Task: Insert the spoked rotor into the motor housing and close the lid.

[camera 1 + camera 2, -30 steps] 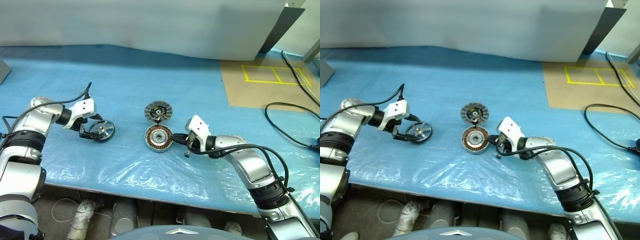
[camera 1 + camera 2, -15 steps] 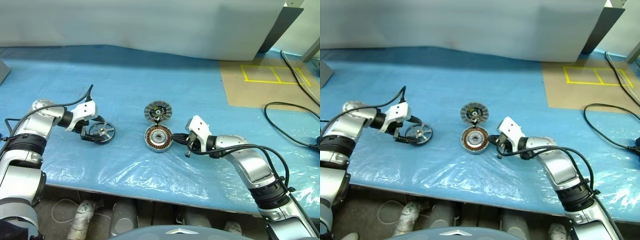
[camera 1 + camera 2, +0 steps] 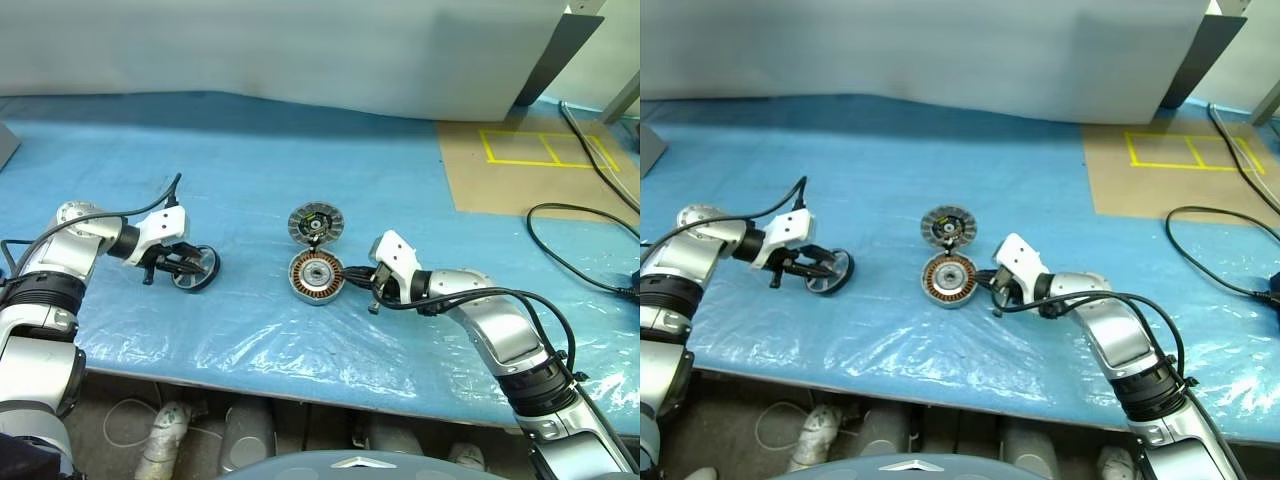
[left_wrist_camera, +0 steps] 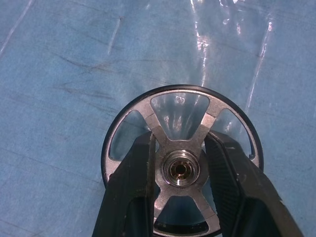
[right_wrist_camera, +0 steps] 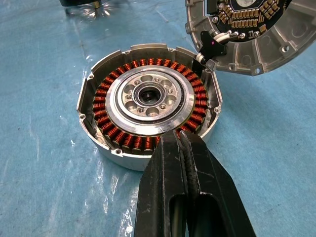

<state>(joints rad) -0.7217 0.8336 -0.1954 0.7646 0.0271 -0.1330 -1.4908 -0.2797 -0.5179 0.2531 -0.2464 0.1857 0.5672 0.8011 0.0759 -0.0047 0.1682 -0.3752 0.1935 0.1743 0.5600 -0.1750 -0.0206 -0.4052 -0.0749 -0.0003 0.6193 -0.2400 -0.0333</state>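
The spoked rotor [image 4: 181, 165] is gripped at its hub by the left gripper [image 3: 172, 266], tilted up on the blue sheet [image 3: 300, 160], well apart from the motor housing [image 3: 317, 277]. The housing is braced by the shut right gripper [image 5: 180, 143]; insertion is not yet done, and the lid [image 3: 315, 221] is hinged open behind. Bare sheet lies between rotor and housing, so the path is judged unobstructed.

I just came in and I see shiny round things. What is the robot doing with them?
It is putting a motor together. Its left hand has its fingers closed around the hub of the spoked rotor, out on the blue sheet. Its right hand is shut, its tips against the rim of the motor housing, the cup with copper coils. The lid lies open just behind the housing. The rotor is not in yet.
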